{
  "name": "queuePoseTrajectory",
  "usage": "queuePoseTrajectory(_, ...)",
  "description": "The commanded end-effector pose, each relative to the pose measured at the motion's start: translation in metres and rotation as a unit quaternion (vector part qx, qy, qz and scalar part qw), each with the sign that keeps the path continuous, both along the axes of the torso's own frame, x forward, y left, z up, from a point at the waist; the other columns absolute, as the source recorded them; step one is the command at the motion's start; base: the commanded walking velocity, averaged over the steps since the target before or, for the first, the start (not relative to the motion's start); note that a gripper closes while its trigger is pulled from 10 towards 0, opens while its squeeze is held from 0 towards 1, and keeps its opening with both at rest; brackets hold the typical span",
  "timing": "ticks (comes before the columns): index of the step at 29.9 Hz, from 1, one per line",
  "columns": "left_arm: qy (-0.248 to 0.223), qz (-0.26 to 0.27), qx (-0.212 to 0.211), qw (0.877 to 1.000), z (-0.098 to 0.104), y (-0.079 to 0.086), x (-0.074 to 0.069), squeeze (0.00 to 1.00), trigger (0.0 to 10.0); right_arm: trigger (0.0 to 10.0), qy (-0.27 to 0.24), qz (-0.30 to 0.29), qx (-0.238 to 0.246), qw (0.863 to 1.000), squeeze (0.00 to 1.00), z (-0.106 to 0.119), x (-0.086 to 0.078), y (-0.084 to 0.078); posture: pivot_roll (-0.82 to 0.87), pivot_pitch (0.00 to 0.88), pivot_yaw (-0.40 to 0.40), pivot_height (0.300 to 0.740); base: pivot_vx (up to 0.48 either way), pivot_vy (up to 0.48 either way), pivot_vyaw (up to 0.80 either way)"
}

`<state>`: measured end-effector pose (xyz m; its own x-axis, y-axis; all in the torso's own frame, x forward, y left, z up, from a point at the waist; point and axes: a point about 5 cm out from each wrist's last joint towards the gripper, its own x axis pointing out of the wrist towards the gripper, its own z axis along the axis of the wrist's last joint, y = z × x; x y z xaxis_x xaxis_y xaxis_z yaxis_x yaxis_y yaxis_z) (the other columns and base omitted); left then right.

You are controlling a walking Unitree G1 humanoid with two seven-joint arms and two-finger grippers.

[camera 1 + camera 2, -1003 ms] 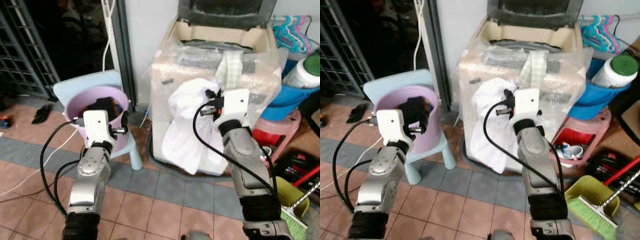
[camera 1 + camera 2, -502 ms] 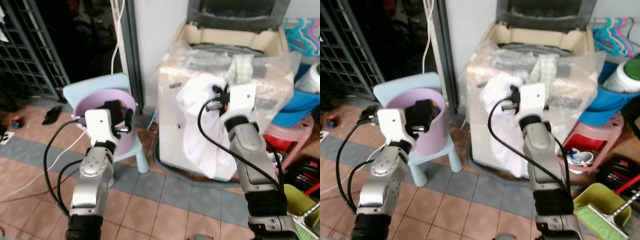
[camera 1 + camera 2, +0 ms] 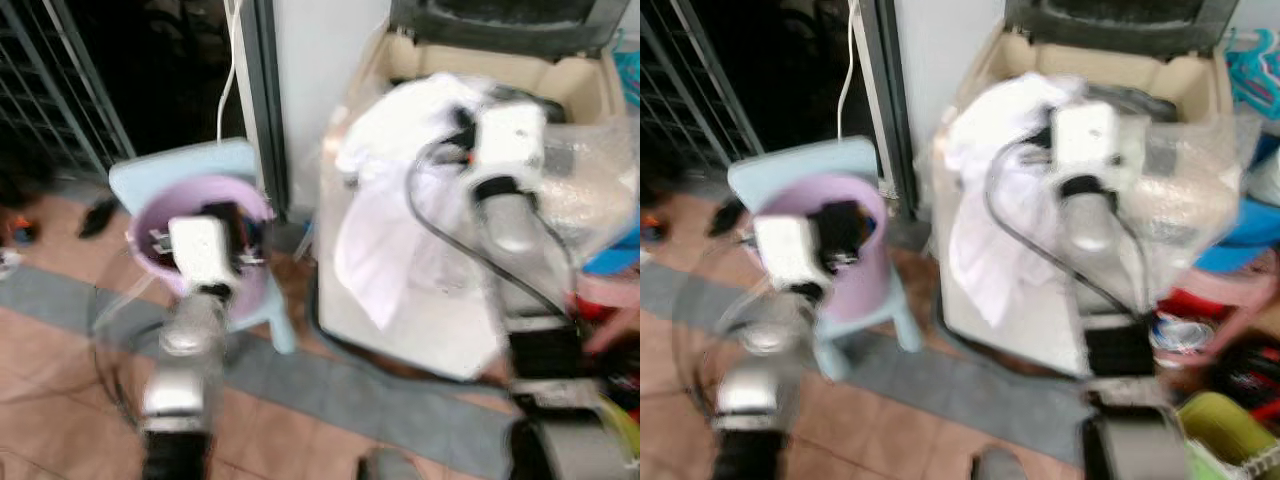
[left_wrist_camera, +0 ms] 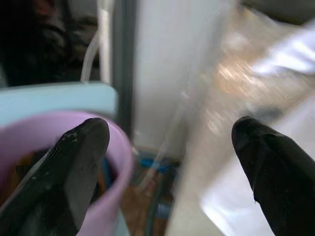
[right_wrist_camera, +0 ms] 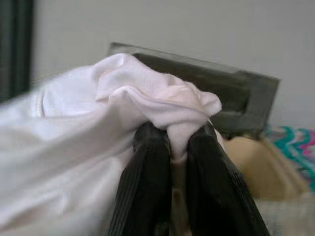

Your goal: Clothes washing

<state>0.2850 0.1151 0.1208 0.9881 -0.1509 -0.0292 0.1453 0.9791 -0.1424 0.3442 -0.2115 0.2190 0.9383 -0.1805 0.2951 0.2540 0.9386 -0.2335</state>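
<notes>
A white garment (image 3: 400, 190) hangs from my right gripper (image 5: 178, 140), which is shut on a bunched fold of it. That gripper (image 3: 455, 135) is raised at the top rim of the washing machine (image 3: 440, 310), in front of its open lid (image 3: 500, 20). The cloth drapes down the machine's plastic-wrapped front. My left gripper (image 4: 170, 142) is open, with one finger (image 4: 78, 162) over the rim of the purple bucket (image 3: 145, 225). The bucket stands on a light-blue stool (image 3: 180, 165) and holds dark clothes. Both eye views are blurred.
A dark doorway with a metal grille (image 3: 60, 90) lies to the left, and a white cable (image 3: 238, 50) hangs by its frame. To the right of the washer are a blue basin (image 3: 1255, 215), coloured hangers (image 3: 1260, 60) and a green dustpan (image 3: 1230, 420). The floor is tiled.
My right gripper has lifted the white garment from the washer's front up to its top rim. The left arm stays by the bucket. The camera has shifted and blurred.
</notes>
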Motion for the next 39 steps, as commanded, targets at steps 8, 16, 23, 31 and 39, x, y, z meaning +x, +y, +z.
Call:
queuePoseTrajectory(8, -0.001, 0.027, 0.014, 1.000, 0.002, 0.014, 0.001, 0.00, 10.0, 10.0, 0.020, -0.109, -0.014, 0.994, 0.00, 0.000, -0.009, -0.023, -0.04, 0.004, 0.030, 0.740, 0.000, 0.000, 0.00)
queuePoseTrajectory(16, -0.005, 0.022, 0.010, 1.000, 0.006, 0.006, 0.001, 0.00, 10.0, 10.0, 0.059, -0.127, -0.005, 0.990, 0.00, -0.005, 0.003, -0.033, -0.04, 0.011, 0.030, 0.740, 0.000, 0.000, 0.00)
queuePoseTrajectory(23, -0.013, 0.013, -0.004, 1.000, 0.007, 0.008, -0.004, 0.00, 10.0, 10.0, 0.071, -0.056, 0.022, 0.996, 0.00, 0.013, 0.032, -0.021, -0.03, 0.023, 0.019, 0.740, 0.092, 0.000, 0.00)
queuePoseTrajectory(31, -0.010, 0.019, -0.007, 1.000, 0.007, 0.008, -0.006, 0.00, 10.0, 10.0, 0.025, 0.020, -0.011, 0.999, 0.00, 0.043, 0.049, 0.002, -0.02, 0.031, 0.013, 0.740, 0.349, 0.000, 0.00)
queuePoseTrajectory(39, -0.007, 0.012, -0.009, 1.000, 0.005, 0.006, -0.007, 0.00, 10.0, 10.0, -0.005, 0.069, -0.045, 0.997, 0.00, 0.056, 0.053, 0.015, -0.03, 0.033, 0.017, 0.740, 0.395, 0.000, 0.00)
